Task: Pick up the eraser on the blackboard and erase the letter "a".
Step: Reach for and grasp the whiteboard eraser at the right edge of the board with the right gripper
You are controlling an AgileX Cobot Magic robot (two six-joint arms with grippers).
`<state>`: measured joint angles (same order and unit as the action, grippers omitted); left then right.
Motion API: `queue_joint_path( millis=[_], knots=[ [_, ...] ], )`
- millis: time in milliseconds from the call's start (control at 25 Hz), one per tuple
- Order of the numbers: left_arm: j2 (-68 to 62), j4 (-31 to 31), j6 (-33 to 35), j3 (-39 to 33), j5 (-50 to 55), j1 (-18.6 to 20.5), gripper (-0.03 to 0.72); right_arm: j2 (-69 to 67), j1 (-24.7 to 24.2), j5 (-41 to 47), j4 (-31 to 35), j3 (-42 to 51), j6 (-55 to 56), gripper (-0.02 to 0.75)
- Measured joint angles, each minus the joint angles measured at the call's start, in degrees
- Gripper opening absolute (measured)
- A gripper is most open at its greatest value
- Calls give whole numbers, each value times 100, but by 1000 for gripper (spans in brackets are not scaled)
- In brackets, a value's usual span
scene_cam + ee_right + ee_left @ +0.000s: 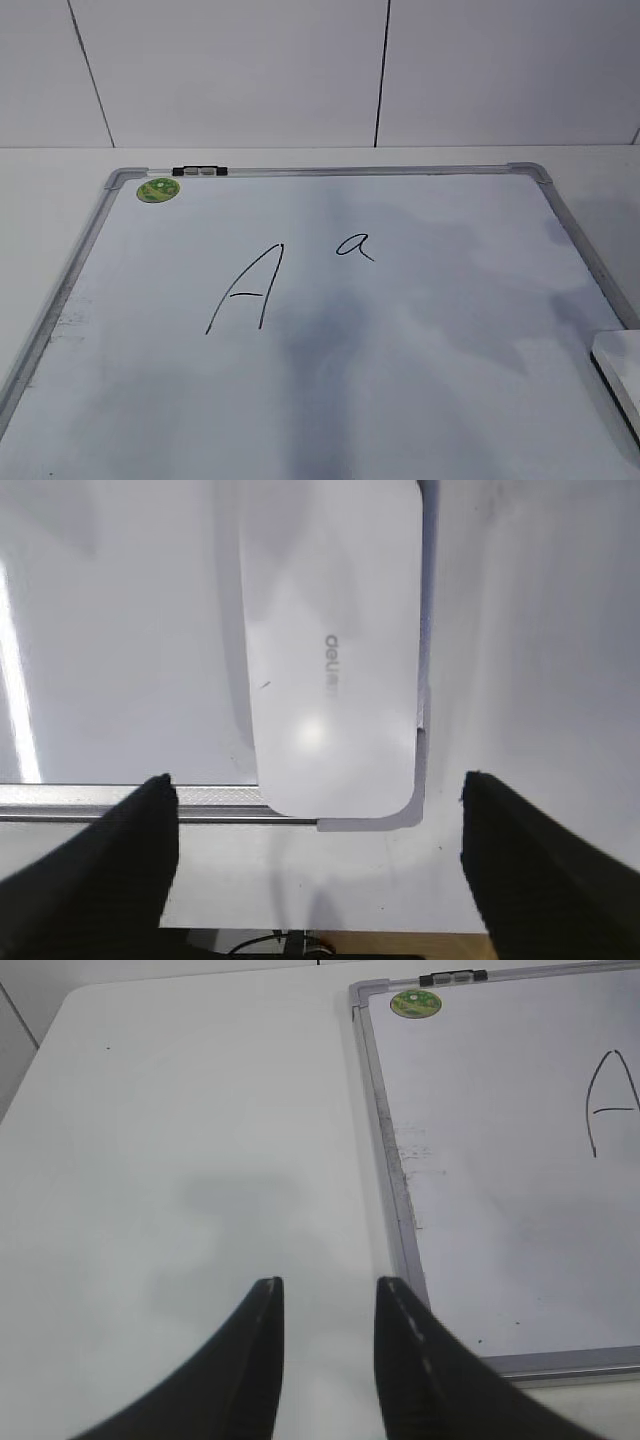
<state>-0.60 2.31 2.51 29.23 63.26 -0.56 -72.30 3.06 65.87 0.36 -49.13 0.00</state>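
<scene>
The blackboard (330, 380) is a white board with a grey frame and a green sticker (158, 189). The small letter "a" (355, 245) is written right of a large capital "A" (245, 288). The white eraser (622, 375) lies at the board's right edge, cut by the frame. In the right wrist view the eraser (335, 650) lies over the board's corner, and my right gripper (318, 785) is open above its near end, not touching it. My left gripper (330, 1285) is open and empty over the table, left of the board (510, 1170). Neither gripper shows in the exterior view.
The white table (180, 1160) stretches left of the board. A black clip (200, 171) sits on the board's top frame. A tiled white wall (320, 70) stands behind. The table's near edge and a cable (290, 945) show in the right wrist view.
</scene>
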Motion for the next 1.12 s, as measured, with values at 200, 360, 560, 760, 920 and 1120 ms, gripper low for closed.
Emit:
queue_joint_path(
  millis=[200, 360, 560, 760, 920, 1120],
  knots=[
    [0, 0, 0, 0, 0, 0, 235, -307, 0, -171, 0, 0, 0, 675],
    [0, 0, 0, 0, 0, 0, 235, -573, 0, -279, 0, 0, 0, 675],
    [0, 0, 0, 0, 0, 0, 235, -830, 0, -390, 0, 0, 0, 675],
    [0, 0, 0, 0, 0, 0, 235, -1099, 0, -488, 0, -4, 0, 675],
    [0, 0, 0, 0, 0, 0, 235, -1259, 0, -556, 0, -4, 0, 675],
    [0, 0, 0, 0, 0, 0, 235, -1411, 0, -659, -36, -4, 31, 675]
  ],
)
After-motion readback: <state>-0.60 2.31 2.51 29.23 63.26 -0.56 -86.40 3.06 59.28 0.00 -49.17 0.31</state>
